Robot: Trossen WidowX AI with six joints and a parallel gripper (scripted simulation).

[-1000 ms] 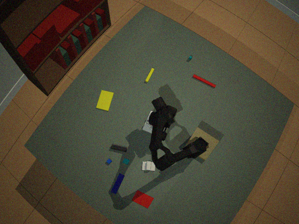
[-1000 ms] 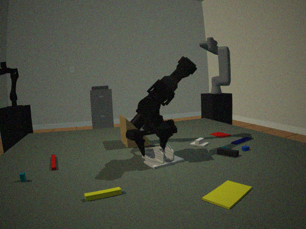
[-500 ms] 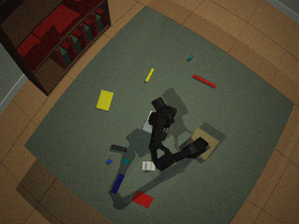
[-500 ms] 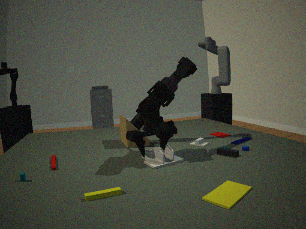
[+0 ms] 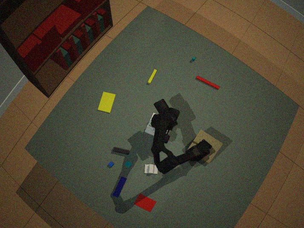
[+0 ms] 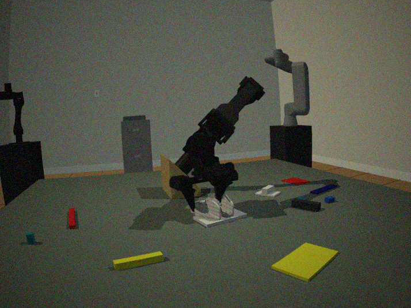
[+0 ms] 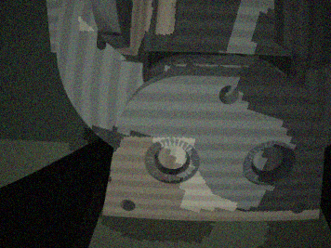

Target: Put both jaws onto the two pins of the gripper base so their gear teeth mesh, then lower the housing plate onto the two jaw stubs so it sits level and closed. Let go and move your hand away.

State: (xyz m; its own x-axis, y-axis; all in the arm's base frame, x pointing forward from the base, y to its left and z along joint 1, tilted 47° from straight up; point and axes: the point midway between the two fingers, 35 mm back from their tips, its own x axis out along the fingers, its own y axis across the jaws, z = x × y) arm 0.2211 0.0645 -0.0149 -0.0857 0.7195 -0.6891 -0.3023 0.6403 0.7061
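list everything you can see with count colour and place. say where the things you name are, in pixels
white plate-like assembly [image 6: 219, 221] [image 7: 153, 187]: one, white, under gripper
notched block: one, white [image 6: 267, 190] [image 5: 150, 168], on mat
flat slabs: one yellow [image 5: 106, 102] [image 6: 305, 261], one red [image 5: 146, 203] [image 6: 295, 181], on mat
bars: yellow, red, navy, black, one each, on mat
small blocks: two teal, one blue, on mat
wooden board: one, tan [image 5: 216, 142] [image 6: 166, 179], by arm
bookcase: one, brown [image 5: 38, 85], mat's edge
cabinet: one, grey [image 6: 137, 146], far wall
other arms: one black, one grey, on black pedestals
gripper [image 6: 206, 205]: one, black, shut on assembly

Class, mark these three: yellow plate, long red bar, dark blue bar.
yellow plate [image 5: 106, 102] [image 6: 305, 261]: top and exterior views, upper face
long red bar [image 5: 207, 82]: top view, mid-length
dark blue bar [image 5: 119, 186]: top view, upper face
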